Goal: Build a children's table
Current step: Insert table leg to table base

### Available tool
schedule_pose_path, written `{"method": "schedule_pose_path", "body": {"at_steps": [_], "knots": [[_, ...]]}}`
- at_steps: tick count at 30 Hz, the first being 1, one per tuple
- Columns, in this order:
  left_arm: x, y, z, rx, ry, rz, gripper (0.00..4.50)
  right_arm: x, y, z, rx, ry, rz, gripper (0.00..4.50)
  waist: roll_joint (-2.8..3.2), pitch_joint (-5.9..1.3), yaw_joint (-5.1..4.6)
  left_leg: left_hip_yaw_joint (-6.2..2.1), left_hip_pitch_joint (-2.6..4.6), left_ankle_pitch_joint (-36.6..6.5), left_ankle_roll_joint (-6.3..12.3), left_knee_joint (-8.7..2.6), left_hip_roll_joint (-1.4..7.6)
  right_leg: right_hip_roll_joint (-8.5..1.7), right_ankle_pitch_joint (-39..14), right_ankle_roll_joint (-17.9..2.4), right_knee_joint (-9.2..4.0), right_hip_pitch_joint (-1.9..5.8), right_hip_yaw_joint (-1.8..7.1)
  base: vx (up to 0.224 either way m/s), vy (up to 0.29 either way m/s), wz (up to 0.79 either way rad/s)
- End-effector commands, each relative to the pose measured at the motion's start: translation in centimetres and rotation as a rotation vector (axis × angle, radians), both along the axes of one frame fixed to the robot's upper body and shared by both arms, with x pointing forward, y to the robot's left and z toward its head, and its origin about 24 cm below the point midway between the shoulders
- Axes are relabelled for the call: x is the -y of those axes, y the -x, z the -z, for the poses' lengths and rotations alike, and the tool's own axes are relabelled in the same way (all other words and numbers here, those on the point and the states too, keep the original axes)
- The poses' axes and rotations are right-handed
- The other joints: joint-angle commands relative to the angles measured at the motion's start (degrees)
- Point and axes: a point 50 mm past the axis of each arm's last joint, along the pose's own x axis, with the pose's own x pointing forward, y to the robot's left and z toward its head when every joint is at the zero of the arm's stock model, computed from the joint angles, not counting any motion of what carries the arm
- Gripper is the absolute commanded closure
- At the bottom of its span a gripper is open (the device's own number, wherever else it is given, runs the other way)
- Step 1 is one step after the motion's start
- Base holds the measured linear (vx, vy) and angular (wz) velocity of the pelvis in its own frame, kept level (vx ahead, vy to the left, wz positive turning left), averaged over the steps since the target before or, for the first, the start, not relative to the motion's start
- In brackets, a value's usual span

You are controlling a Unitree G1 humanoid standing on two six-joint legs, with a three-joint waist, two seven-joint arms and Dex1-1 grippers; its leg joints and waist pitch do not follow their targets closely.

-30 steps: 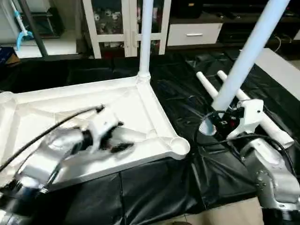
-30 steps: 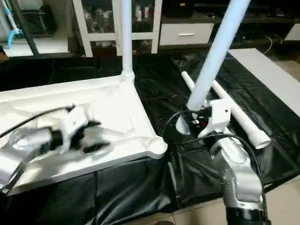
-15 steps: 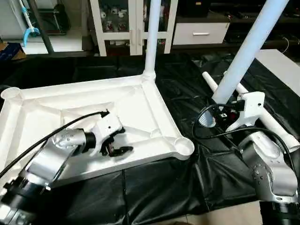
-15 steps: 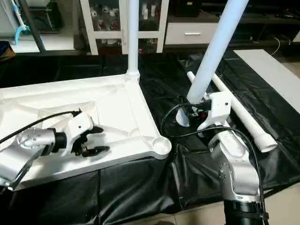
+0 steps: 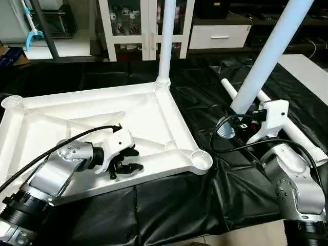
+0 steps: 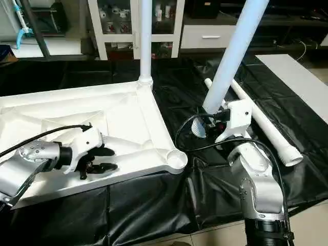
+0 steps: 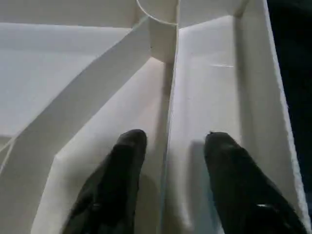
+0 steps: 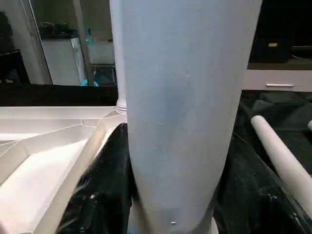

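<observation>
Here, left pincer (image 5: 123, 166) astride top's rib (image 7: 167, 146) — right pincer (image 6: 212, 120) gripping leg (image 5: 266, 56)

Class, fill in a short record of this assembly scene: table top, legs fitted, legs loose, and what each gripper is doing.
Table top: upside down on black sheet
Fitted leg: upright in far corner socket
Loose legs: two lying on the sheet
Left gripper: fingers straddle a rib inside the top
Right gripper: holds tilted leg
</observation>
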Motion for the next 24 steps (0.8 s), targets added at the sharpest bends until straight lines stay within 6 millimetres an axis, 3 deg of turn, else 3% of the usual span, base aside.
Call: {"method": "schedule_pose_path", "body": {"at_steps": [1, 6, 12, 14, 15, 16, 17, 18, 21, 22, 23, 24], "knots": [[0.0, -0.2, -0.1, 0.002, -0.024, 0.031, 2.57, 0.1, -0.1, -0.5, 0.031, 0.01, 0.001, 2.64, 0.41, -3.89, 0.25, -1.37, 0.87, -5.49, 1.26, -4.7, 4.09, -4.51, -3.4, -13.9, -3.71, 2.66, 2.46, 0.0, 0.0, 0.0], [-0.7, -0.4, -0.1, -0.014, -0.053, 0.058, 3.15, -0.1, -0.1, -0.5, 0.033, 0.006, -0.003, 2.64, 0.63, -3.87, 0.27, -1.39, 0.86, -5.0, 1.52, -4.7, 4.06, -4.51, -1.83, -14.32, -3.59, 2.64, 2.42, 0.0, 0.0, 0.0], [-1.6, -0.7, -0.1, -0.014, -0.092, 0.078, 3.54, -0.3, 0.0, -0.4, 0.034, -0.001, -0.005, 2.64, 0.83, -3.8, 0.24, -1.4, 0.96, -5.87, 0.98, -4.8, 4.11, -4.51, -1.73, -14.56, -3.59, 2.57, 2.4, 0.0, 0.0, 0.0], [-2.4, -0.8, -0.4, -0.018, -0.131, 0.105, 3.7, -0.5, 0.1, -0.3, 0.034, -0.006, -0.006, 2.64, 0.91, -3.75, 0.26, -1.43, 1.02, -6.58, 0.73, -4.9, 4.09, -4.53, -2.12, -14.52, -3.66, 2.51, 2.42, 0.0, 0.0, 0.0], [-2.8, -0.8, -0.4, -0.014, -0.153, 0.122, 3.79, -0.5, 0.2, -0.2, 0.034, -0.006, -0.006, 2.64, 1.29, -3.72, 0.34, -1.51, 1.03, -6.8, 0.51, -4.92, 4.12, -4.58, -2.1, -14.57, -3.57, 2.49, 2.42, 0.0, 0.0, 0.0], [-3.2, -0.7, -0.5, -0.014, -0.172, 0.154, 3.88, -0.5, 0.2, -0.2, 0.033, -0.009, -0.005, 2.64, 1.0, -3.73, 0.19, -1.45, 0.97, -7.13, 0.46, -4.93, 4.05, -4.45, -2.03, -14.39, -3.67, 2.54, 2.43, 0.0, 0.0, 0.0], [-3.2, -0.7, -0.5, -0.014, -0.174, 0.158, 3.96, -0.5, 0.2, -0.2, 0.033, -0.009, -0.005, 2.64, 1.09, -3.71, 0.22, -1.47, 1.06, -7.51, 0.31, -5.01, 4.1, -4.5, -2.37, -14.25, -3.64, 2.46, 2.44, 0.0, 0.0, 0.0], [-4.0, -0.5, -0.5, -0.022, -0.202, 0.194, 4.04, -0.6, 0.2, -0.1, 0.032, -0.013, -0.003, 2.64, 1.53, -3.67, 0.37, -1.59, 1.14, -7.68, 0.1, -5.06, 4.13, -4.55, -2.36, -14.26, -3.63, 2.38, 2.41, 0.0, 0.0, 0.0], [-5.2, -0.1, -0.7, -0.039, -0.237, 0.253, 4.33, -0.7, 0.4, 0.0, 0.032, -0.015, -0.003, 2.64, 1.34, -3.69, 0.24, -1.52, 1.21, -8.35, -0.3, -5.14, 4.12, -4.49, -2.15, -14.34, -3.57, 2.29, 2.39, 0.0, 0.0, 0.0], [-7.2, -0.1, -1.0, -0.045, -0.302, 0.235, 4.39, -0.8, 0.5, 0.2, 0.03, -0.021, 0.002, 2.64, 1.95, -3.54, 0.23, -1.52, 1.26, -9.39, -0.79, -5.25, 4.01, -4.33, -2.2, -14.3, -3.78, 2.07, 2.31, 0.0, 0.0, 0.0], [-7.8, -0.2, -1.0, -0.045, -0.322, 0.222, 4.45, -0.8, 0.6, 0.2, 0.03, -0.022, 0.004, 2.64, 1.76, -3.6, 0.09, -1.52, 1.2, -9.74, -1.09, -5.27, 4.04, -4.4, -2.01, -14.32, -3.57, 2.25, 2.37, 0.0, 0.0, 0.0], [-8.6, -0.3, -1.2, -0.046, -0.344, 0.199, 4.45, -0.8, 0.6, 0.3, 0.029, -0.024, 0.007, 2.64, 2.8, -3.55, 0.42, -1.72, 1.32, -10.47, -1.57, -5.31, 3.98, -4.53, -2.14, -14.37, -3.45, 2.13, 2.36, 0.0, 0.0, 0.0]]}}
